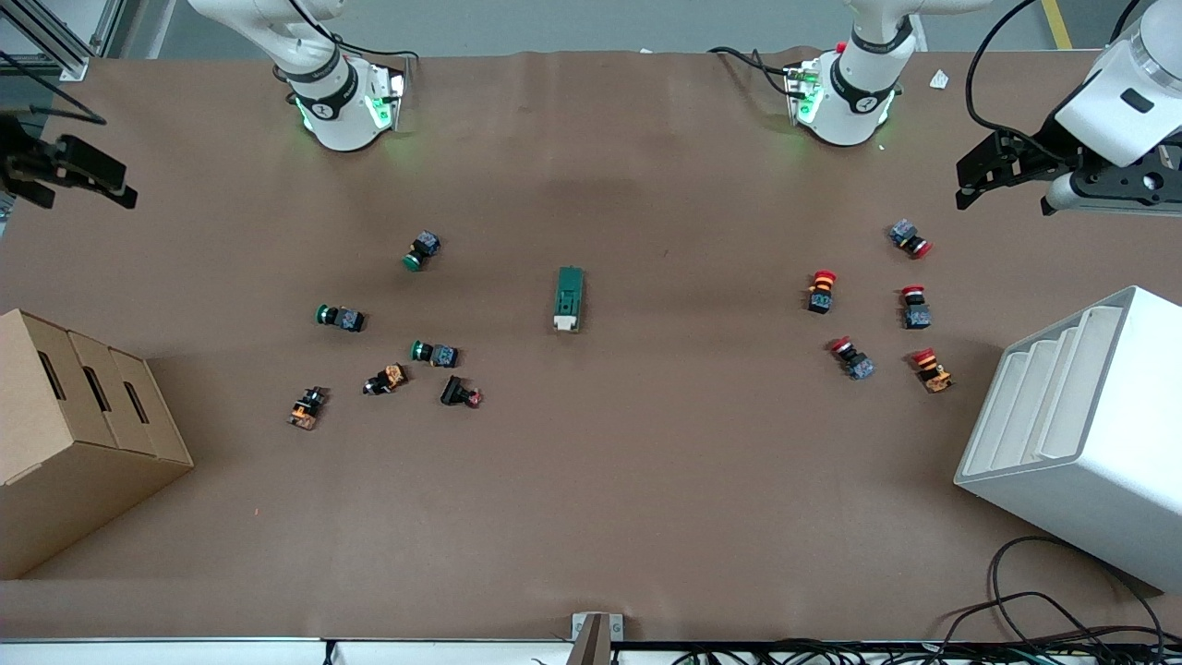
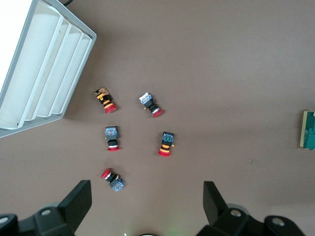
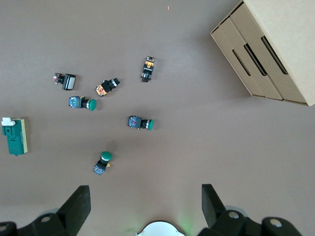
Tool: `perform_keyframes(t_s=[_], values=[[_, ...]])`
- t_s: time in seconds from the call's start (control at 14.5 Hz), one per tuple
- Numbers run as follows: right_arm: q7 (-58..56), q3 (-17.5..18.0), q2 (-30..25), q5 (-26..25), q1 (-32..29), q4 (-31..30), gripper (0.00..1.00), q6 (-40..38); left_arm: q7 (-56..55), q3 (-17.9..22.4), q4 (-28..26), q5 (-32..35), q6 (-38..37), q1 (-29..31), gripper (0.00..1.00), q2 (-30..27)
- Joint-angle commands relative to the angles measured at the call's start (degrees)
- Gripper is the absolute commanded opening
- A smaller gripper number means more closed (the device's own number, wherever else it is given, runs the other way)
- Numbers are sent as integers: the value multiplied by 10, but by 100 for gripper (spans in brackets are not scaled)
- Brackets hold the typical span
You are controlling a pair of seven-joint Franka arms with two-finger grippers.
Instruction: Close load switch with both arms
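Observation:
The load switch (image 1: pixel 569 297), a dark green block with a white lever tab at the end nearer the front camera, lies flat in the middle of the table. It shows at the edge of the left wrist view (image 2: pixel 309 129) and of the right wrist view (image 3: pixel 14 135). My left gripper (image 1: pixel 970 182) hangs open and empty high over the left arm's end of the table; its fingers are wide apart in its own view (image 2: pixel 146 194). My right gripper (image 1: pixel 125 185) hangs open and empty high over the right arm's end (image 3: pixel 145 196). Both are well away from the switch.
Several green-capped and black push buttons (image 1: pixel 420 249) lie toward the right arm's end, several red mushroom buttons (image 1: pixel 822 290) toward the left arm's end. A cardboard box (image 1: pixel 74 434) stands at the right arm's end, a white slotted rack (image 1: pixel 1080 434) at the left arm's end.

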Motion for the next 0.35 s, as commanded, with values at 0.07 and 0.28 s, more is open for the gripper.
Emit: perform_keyframes(t_s=[0.07, 0.28], values=[[3, 1, -29, 5, -5, -29, 100, 9, 4, -2, 13, -9, -12, 5, 100, 4], [6, -1, -29, 5, -5, -29, 100, 7, 7, -1, 14, -9, -12, 6, 100, 5]])
